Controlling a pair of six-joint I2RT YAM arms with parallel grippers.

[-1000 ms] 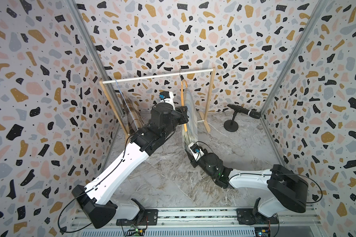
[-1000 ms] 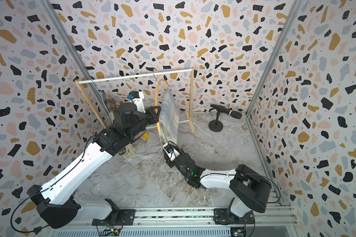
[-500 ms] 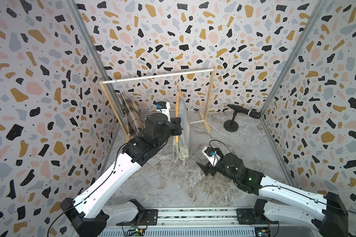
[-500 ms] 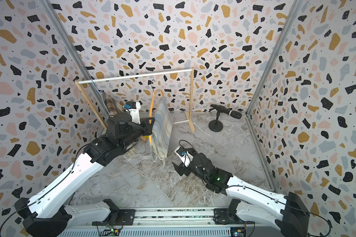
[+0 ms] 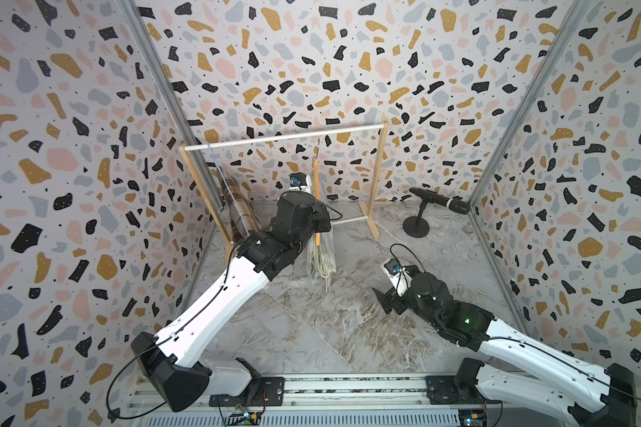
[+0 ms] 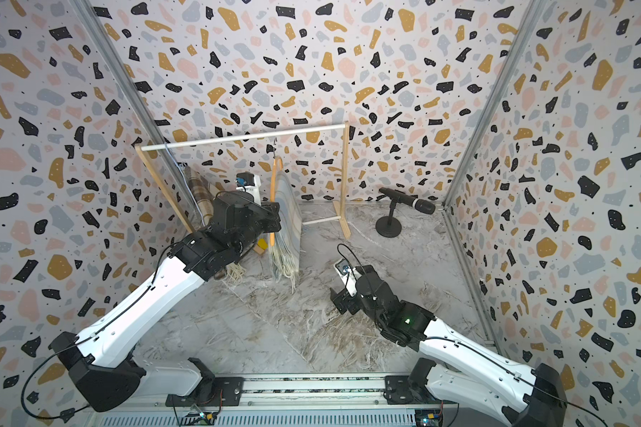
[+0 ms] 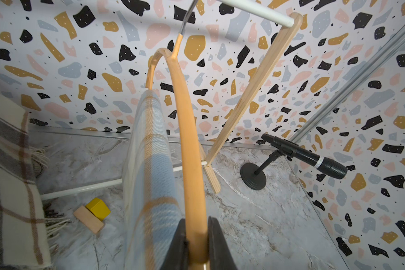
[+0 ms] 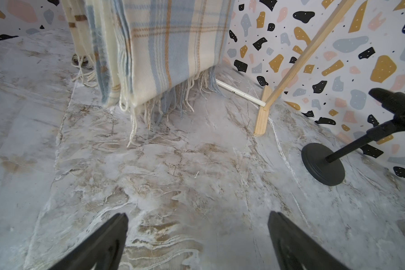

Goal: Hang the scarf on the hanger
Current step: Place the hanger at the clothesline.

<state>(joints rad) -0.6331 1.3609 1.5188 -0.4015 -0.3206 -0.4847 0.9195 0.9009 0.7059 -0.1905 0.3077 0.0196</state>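
Microphone (image 7: 306,157), yellow cube (image 7: 98,208), wooden block (image 7: 88,219)

The woven, fringed cloth scarf (image 7: 150,168) drapes a smooth varnished wooden hanger (image 7: 187,131) above a glossy marble-look floor (image 8: 197,175).

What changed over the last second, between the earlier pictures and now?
The right gripper let go of the blue plaid scarf, opened wide and pulled back toward the robot's base. The freed scarf now hangs straight from the wooden hanger, its fringe dangling above the floor. The left gripper stayed shut on the hanger and sank slightly. The rail, brown scarf and microphone did not move.
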